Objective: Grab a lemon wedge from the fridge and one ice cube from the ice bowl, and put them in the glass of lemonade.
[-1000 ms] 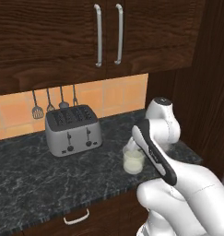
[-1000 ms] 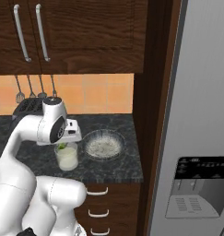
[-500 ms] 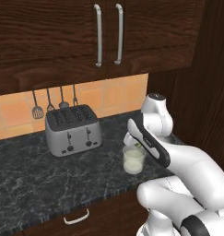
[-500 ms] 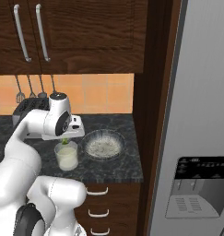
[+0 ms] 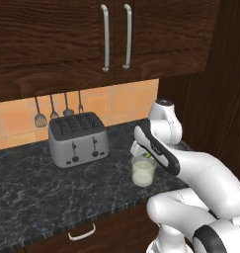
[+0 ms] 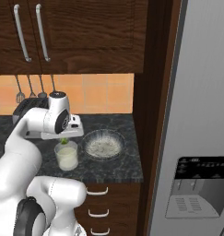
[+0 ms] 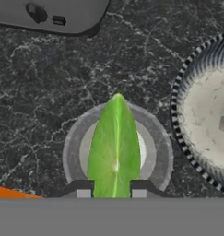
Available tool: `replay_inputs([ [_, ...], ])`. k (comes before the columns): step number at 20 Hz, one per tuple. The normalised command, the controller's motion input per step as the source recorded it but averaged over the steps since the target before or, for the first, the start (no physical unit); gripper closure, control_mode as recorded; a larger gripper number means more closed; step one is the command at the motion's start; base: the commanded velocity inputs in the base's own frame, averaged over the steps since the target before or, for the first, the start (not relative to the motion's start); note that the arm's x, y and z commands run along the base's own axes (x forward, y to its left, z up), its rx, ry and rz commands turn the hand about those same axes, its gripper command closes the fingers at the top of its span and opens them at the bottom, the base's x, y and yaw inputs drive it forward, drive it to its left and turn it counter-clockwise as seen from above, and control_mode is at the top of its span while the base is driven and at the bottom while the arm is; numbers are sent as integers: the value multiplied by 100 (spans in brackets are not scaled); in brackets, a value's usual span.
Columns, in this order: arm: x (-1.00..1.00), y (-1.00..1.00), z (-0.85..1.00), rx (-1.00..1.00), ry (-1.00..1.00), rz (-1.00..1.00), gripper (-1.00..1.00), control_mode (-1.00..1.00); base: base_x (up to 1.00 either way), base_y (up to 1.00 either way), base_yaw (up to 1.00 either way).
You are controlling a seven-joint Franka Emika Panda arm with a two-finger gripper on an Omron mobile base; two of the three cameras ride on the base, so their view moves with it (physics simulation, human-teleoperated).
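Observation:
My gripper (image 7: 111, 193) is shut on the lemon wedge (image 7: 114, 147), a yellow-green sliver that points away from the hand. Straight below it stands the glass of lemonade (image 7: 72, 152), its round rim ringing the wedge. From the base, the wedge (image 6: 63, 141) hangs just over the glass (image 6: 67, 156) with the gripper (image 6: 64, 139) above it. The same glass (image 5: 143, 172) and wedge (image 5: 147, 155) appear under the gripper (image 5: 145, 154) in the left base view. The ice bowl (image 6: 103, 144) sits right of the glass, with whitish contents. The grey fridge (image 6: 201, 115) stands at the far right, doors closed.
A silver toaster (image 5: 78, 138) stands on the dark speckled counter (image 5: 37, 188) left of the glass, and its edge (image 7: 49, 14) is in the hand view too. Utensils (image 5: 57, 111) hang on the tiled wall. Dark wood cabinets (image 5: 111, 39) hang overhead, and a tall wood panel (image 6: 155, 115) separates counter and fridge.
The arm's upper links have swung forward, while the hand stays over the glass with the wedge still gripped.

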Motion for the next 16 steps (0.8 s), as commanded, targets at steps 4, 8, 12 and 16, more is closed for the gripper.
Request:
replay_inputs([
  [4,-2,0,-7,0,0,0,100,-100,0,0,0],
  [8,0,0,-9,0,1,0,100,-100,0,0,0],
  [12,0,0,-4,0,0,0,100,-100,0,0,0],
  [16,0,0,0,0,1,0,-100,-100,0,0,0],
])
